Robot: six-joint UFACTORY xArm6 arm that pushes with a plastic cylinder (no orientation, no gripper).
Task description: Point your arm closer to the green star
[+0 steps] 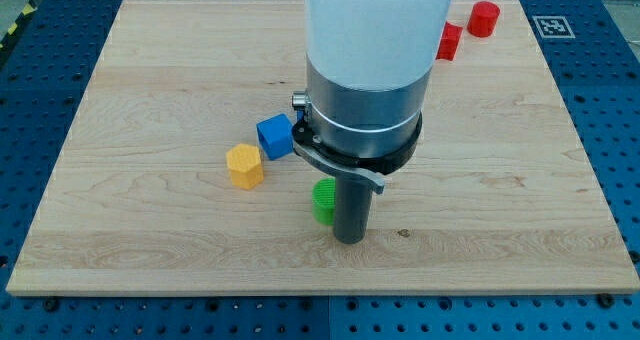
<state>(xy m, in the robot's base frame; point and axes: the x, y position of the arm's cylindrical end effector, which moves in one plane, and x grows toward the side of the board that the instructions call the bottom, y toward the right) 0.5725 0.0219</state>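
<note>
A green block sits on the wooden board just below the middle; the rod hides its right part, but I can make out its cylinder shape. My tip rests on the board right beside the green block, at its lower right, touching or almost touching it. The arm's large white and grey body fills the view's top centre above it.
A blue cube and a yellow hexagon block lie left of the arm. Two red blocks sit at the view's top right, one partly behind the arm, one cylinder near the board's edge.
</note>
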